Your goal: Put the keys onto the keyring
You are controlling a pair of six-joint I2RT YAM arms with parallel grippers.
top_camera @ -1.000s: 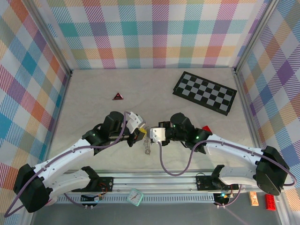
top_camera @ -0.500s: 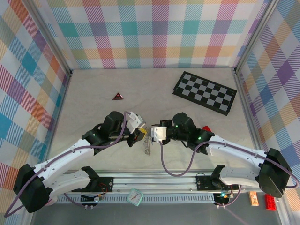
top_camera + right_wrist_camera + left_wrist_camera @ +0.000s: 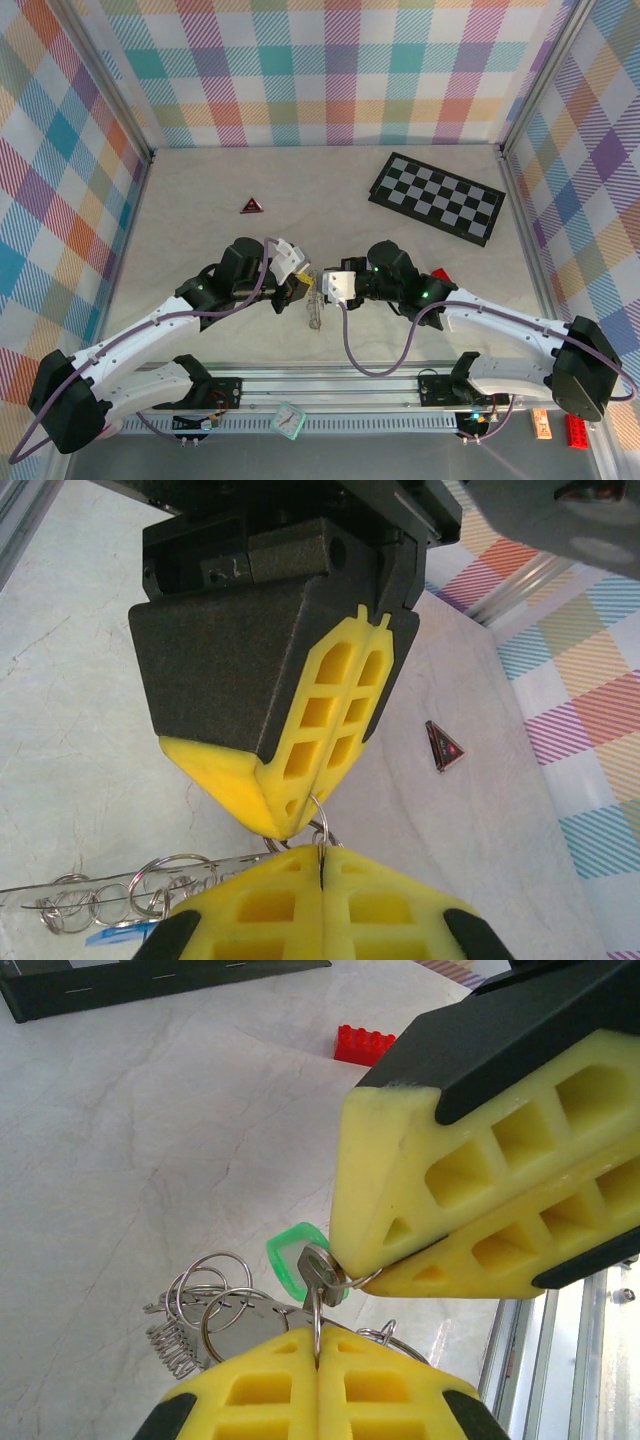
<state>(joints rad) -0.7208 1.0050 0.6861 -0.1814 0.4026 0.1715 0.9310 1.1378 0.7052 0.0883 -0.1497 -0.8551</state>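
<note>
While left gripper [image 3: 318, 1348] and right gripper [image 3: 322, 856] pinch keyring [image 3: 318, 1312], keys [image 3: 250, 1317] below

It was a robotics lab's test cell, not a lived-in room: plaid-printed panels [image 3: 320, 70] walled a pale marbled tabletop [image 3: 300, 180] on three sides, held by bare aluminium posts [image 3: 108, 85]; the left arm [image 3: 150, 335] and right arm [image 3: 500, 325] were bolted to a slotted aluminium rail [image 3: 330, 385] at the near edge, purple cables [image 3: 370, 368] looping from them; a chequered board [image 3: 437, 197], a red-and-black triangle [image 3: 250, 206] and a red toy brick [image 3: 365, 1044] lay about as props.
</note>
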